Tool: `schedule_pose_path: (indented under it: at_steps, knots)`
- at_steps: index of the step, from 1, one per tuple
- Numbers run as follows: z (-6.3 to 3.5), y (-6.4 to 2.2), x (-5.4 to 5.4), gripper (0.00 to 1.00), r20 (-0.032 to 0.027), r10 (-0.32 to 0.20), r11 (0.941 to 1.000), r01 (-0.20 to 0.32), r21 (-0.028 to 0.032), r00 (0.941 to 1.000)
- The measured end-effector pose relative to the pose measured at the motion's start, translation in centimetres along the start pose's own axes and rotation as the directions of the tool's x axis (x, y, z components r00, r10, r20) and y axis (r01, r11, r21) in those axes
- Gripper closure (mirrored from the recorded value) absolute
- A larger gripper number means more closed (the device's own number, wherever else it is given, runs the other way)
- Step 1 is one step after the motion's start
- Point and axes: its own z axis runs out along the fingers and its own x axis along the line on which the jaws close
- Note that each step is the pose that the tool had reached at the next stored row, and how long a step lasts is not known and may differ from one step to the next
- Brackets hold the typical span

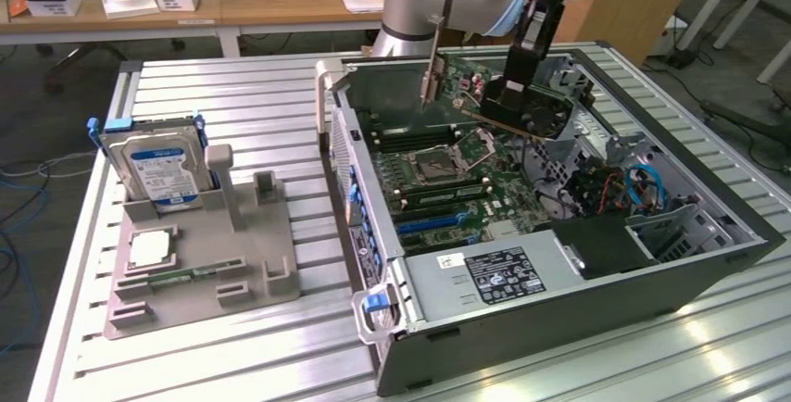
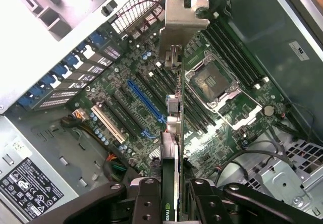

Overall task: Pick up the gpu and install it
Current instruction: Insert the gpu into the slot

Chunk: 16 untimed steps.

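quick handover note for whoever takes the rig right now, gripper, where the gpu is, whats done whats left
Gripper: shut on the gpu, the thin green circuit card with a black round fan and silver metal end bracket, gripped edge-on between the fingers.
Location: card hangs in the air over the green motherboard inside the open black computer case, not touching it.
Done: card picked up and carried over the case.
Left: seating it; the long blue expansion slot below shows bare.
Silver hard drive with blue label stands in the grey holder outside the case.

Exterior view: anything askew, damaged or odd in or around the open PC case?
Nothing looks damaged or spilled. The gpu hangs tilted above the motherboard, clamped in the pincer and not seated in a slot. The CPU socket stands open and empty. The hard drive sits upright in the grey holder.
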Motion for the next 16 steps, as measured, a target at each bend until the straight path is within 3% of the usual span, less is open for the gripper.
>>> schedule_pose_path:
  at_steps: [16]
  knots:
    - [0.04,-0.22,0.26,0.74,0.0015,-0.079,0.9969,0.079,-0.0001,0.9969]
